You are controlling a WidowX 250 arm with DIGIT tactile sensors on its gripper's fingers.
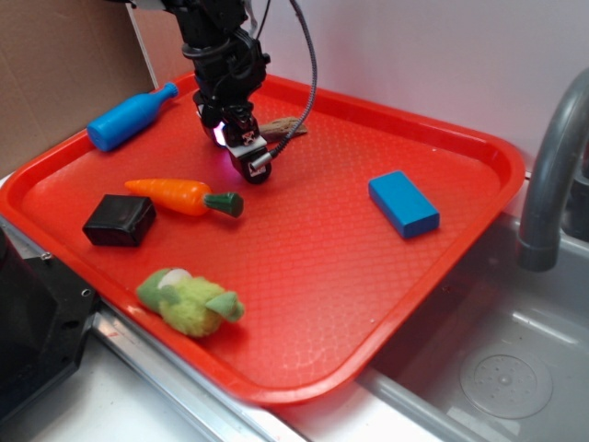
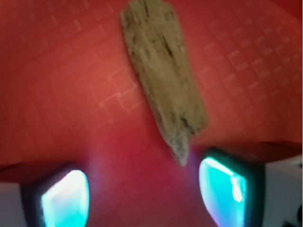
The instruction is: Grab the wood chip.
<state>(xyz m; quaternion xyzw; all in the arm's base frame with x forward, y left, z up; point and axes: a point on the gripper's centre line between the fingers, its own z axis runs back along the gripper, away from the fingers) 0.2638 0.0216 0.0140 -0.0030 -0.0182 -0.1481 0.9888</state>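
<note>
Bare tray (image 2: pixel 61 94) around wood chip (image 2: pixel 163 80)

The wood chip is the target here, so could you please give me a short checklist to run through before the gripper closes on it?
1. Gripper open: ok, both lit fingers stand apart.
2. Wood chip in the wrist view: ok, flat on the red tray.
3. Chip between the fingers: not ok, only its pointed tip reaches the gap; the body lies ahead.
4. Chip centred: not ok, the tip sits nearer the right-hand finger in the image.
5. Neighbours apart: ok, the toy carrot lies away from the chip.
6. Height above the tray: low.
</note>
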